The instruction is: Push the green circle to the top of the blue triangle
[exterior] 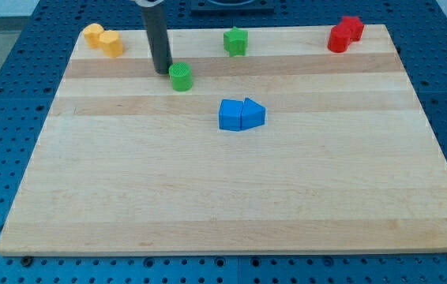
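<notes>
The green circle (181,77) stands on the wooden board in the upper left-middle. My tip (161,71) is right at the circle's left side, touching or nearly touching it. The blue triangle (253,113) lies near the board's middle, to the right of and below the circle. A blue cube (230,115) sits against the triangle's left side.
A green star-like block (235,41) is near the view's top middle. Two yellow blocks (103,39) sit at the top left corner. Two red blocks (344,34) sit at the top right. The board (208,197) ends on a blue pegboard table.
</notes>
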